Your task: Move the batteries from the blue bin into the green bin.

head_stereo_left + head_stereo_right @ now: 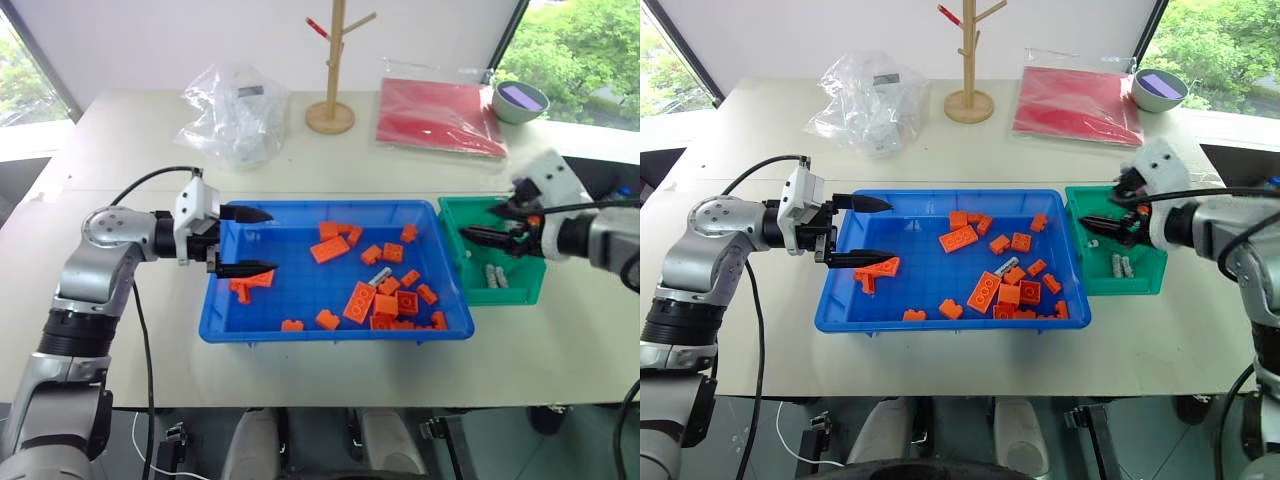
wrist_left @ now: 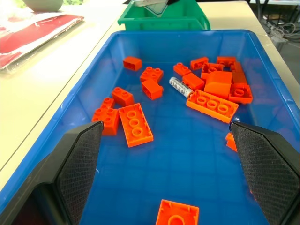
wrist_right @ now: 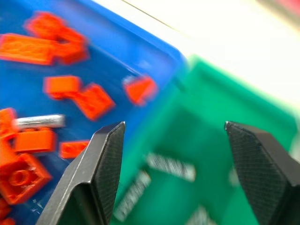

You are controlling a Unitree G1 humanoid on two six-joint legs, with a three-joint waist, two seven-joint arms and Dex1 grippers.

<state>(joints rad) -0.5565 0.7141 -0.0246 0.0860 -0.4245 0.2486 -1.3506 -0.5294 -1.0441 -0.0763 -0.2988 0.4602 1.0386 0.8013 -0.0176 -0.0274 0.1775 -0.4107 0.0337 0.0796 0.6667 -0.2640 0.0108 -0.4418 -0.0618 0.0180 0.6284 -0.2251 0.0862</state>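
One battery (image 2: pixel 181 87) is all you have left in the blue bin (image 1: pixel 240 330), lying among the orange bricks (image 1: pixel 329 249) near the bin's right-hand half, close to the middle. Your left gripper (image 1: pixel 245 241) hangs over the opposite, left end of that bin with its fingers spread and nothing between them, so the battery lies well apart from it, straight out ahead across the blue floor. Just beside the blue bin on the right stands the green bin (image 1: pixel 455 215), with at least three batteries (image 1: pixel 496 276) lying on its floor, two of them side by side. Your right gripper (image 1: pixel 495 223) sits over this green bin, jaws parted and empty, with those two batteries just below and in front of its fingertips.
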